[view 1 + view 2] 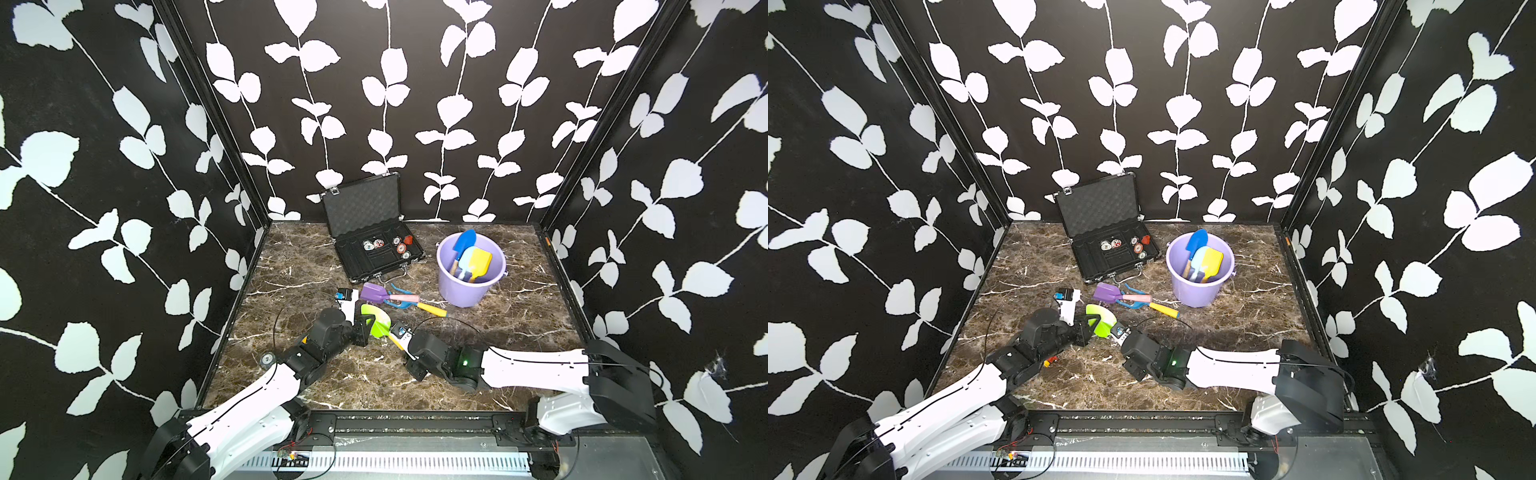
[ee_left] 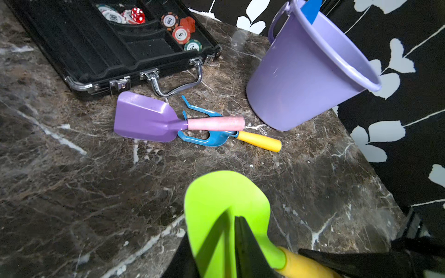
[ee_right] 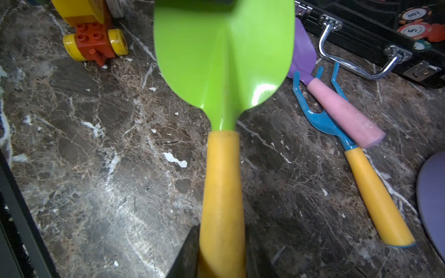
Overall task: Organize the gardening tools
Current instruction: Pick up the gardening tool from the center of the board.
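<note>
A green spade (image 1: 377,323) with a yellow handle (image 3: 222,183) hangs just above the marble between both arms. My right gripper (image 3: 221,252) is shut on the handle. My left gripper (image 2: 231,223) pinches the green blade (image 2: 224,195) edge-on, one finger above it and one below. A purple spade (image 1: 371,292) with a pink handle lies across a blue claw rake (image 1: 401,306) on the table, beyond the held spade. In the purple bucket (image 1: 471,291) stand a blue spade (image 1: 464,241), a pale-blue one (image 1: 466,258) and a yellow one (image 1: 481,262).
An open black case (image 1: 365,208) with round chips stands at the back, its handle (image 2: 178,86) close to the purple spade. A yellow-and-red toy block car (image 3: 94,41) sits by the left arm. Patterned walls close three sides of the marble table (image 1: 519,353).
</note>
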